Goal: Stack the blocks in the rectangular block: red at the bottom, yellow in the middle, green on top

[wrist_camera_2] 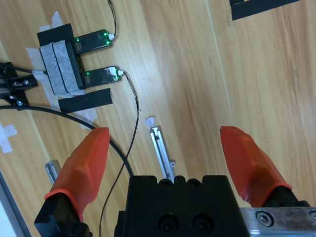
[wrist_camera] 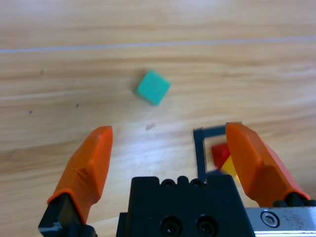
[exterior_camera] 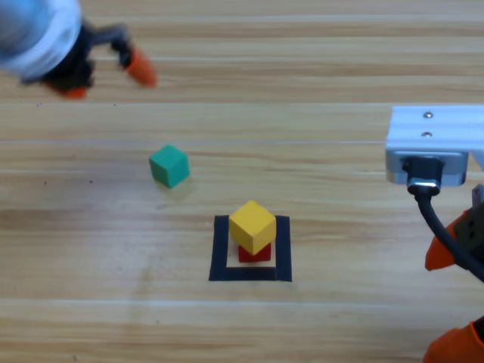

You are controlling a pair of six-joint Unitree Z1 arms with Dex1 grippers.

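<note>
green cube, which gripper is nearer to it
Left. The left gripper hangs open up-left of the green cube; the right gripper, also open, waits at the right edge.

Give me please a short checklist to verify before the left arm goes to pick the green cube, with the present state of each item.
1. Red cube lies inside the black tape outline: ok.
2. Yellow cube sits on the red one: ok, though it is turned relative to the red cube.
3. Green cube is alone on the table, nothing touching it: ok.
4. Left end effector is open and holds nothing: ok.
5. Left end effector is lined up over the green cube: not ok; it is at the top-left corner, away from the cube.
6. Right end effector is away from the stack, at the right edge, jaws open: ok.
</note>
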